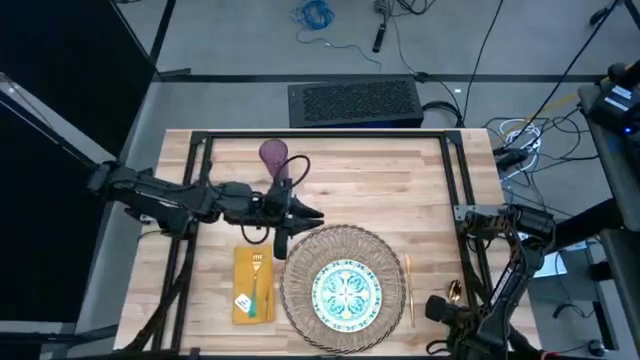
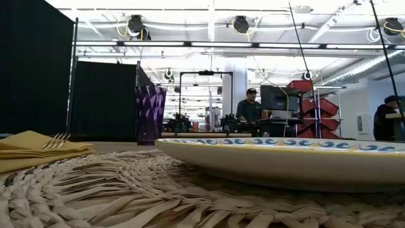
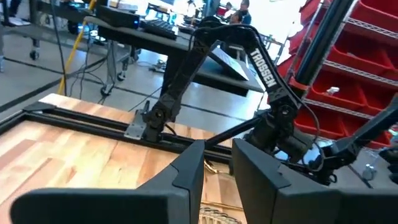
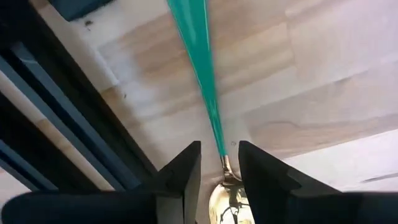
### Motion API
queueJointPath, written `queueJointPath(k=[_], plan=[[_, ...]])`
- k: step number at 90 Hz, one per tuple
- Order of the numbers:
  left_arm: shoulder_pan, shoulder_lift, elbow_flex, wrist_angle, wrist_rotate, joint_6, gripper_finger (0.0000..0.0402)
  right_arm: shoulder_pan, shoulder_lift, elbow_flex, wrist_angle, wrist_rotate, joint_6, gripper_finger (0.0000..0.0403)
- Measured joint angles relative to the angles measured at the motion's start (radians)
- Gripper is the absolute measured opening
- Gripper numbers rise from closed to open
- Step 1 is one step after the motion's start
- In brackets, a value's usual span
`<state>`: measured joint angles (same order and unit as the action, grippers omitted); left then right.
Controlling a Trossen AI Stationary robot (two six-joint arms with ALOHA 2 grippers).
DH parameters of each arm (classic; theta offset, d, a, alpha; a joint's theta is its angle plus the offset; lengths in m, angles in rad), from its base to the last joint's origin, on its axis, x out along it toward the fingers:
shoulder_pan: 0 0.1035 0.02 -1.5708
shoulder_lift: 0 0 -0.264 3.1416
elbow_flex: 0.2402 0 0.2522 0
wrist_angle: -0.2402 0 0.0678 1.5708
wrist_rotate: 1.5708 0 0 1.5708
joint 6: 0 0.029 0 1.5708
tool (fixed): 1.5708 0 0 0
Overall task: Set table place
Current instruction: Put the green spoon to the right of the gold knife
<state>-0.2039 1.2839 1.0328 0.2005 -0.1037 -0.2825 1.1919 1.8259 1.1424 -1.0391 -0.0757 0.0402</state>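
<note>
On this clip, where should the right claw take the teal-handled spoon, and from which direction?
The teal-handled spoon lies flat on the table, so come from straight above. Grip at the thin neck where the teal handle meets the gold bowl, with the fingers across it. The right claw already straddles that spot, fingers open on either side; whether they touch the wood is unclear.

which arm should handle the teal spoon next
Right. The right gripper is already down over the spoon at the table's right edge, its jaws straddling the neck just above the gold bowl. The left gripper hangs beyond the mat, near the tumbler, far from the spoon.
</note>
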Motion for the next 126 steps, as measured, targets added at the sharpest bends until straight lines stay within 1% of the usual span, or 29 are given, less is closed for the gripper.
queueJointPath(k=[13,36,50,61,81,86,96,116,121,126], plan=[[0.0,0.0,0.0,0.0,0.021,0.0,0.0068,0.0,0.0,-0.03,0.042,-0.002,0.002,0.0093],[0.001,0.0,0.0,0.0,0.022,0.003,0.0068,-0.002,0.0,-0.042,0.088,0.0,0.027,0.0091],[0.0,0.0,0.0,0.0,0.023,0.008,0.0068,-0.006,0.0,-0.042,0.091,0.0,0.036,0.0065],[-0.001,0.0,0.0,0.0,0.047,0.002,0.0068,-0.006,0.002,-0.042,0.107,0.0,0.037,0.0045],[-0.015,0.0,0.0,0.001,0.047,0.002,0.0068,-0.006,0.011,-0.066,0.157,-0.005,0.075,0.0036],[-0.02,0.0,0.0,0.001,0.047,0.001,0.0068,-0.006,0.011,-0.066,0.151,-0.003,0.079,0.0031],[-0.021,0.0,0.0,0.001,0.047,-0.001,0.0068,-0.006,0.013,-0.066,0.133,-0.001,0.079,0.0007],[-0.021,0.0,0.0,0.001,0.047,-0.001,0.0068,-0.006,0.014,-0.059,0.113,0.002,0.079,0.0002],[-0.021,0.0,0.0,0.001,0.047,-0.001,0.0068,-0.006,0.018,-0.043,0.081,0.022,0.079,0.0002],[-0.021,0.0,0.0,0.001,0.047,0.0,0.0068,-0.006,0.022,-0.029,0.0,0.073,0.074,0.0001]])
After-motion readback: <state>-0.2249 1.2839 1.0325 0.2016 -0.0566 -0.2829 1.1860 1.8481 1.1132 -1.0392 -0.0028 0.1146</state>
